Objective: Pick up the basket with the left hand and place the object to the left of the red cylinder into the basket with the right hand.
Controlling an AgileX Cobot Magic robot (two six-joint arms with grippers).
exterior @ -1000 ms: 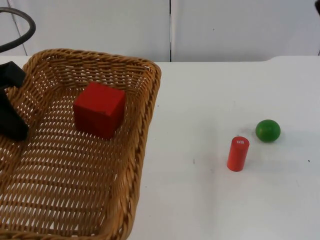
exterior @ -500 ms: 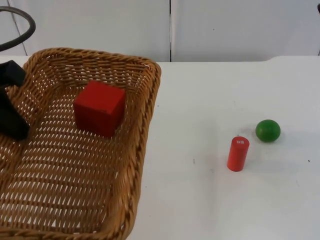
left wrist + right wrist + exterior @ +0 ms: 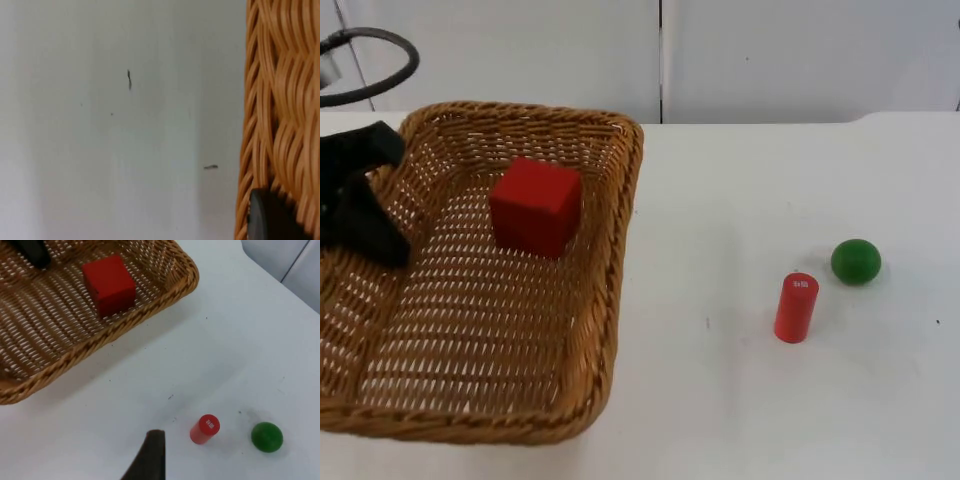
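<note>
The basket (image 3: pixel 470 400) occupies the near left part of the surface (image 3: pixel 720 420), its near rim closest to the front edge. The left gripper (image 3: pixel 365 225) reaches over the basket's left wall, its jaws clamped on that wall; in the left wrist view 1 black fingertip (image 3: pixel 267 220) presses against the wicker weave (image 3: pixel 280 100). This grip is moving the basket.

The red cube (image 3: pixel 536 206) rests on the basket floor toward the far wall, upright, apart from the left gripper. Judged from this position, the placing step is complete.

The red cylinder (image 3: pixel 796 307) stands upright in the right half of the surface, well apart from the basket. The green ball (image 3: pixel 855 261) lies just beyond it, near the right edge, not touching it.

The right gripper (image 3: pixel 150 460) hovers above the surface near the red cylinder, holding nothing; whether its jaws are apart cannot be told.
</note>
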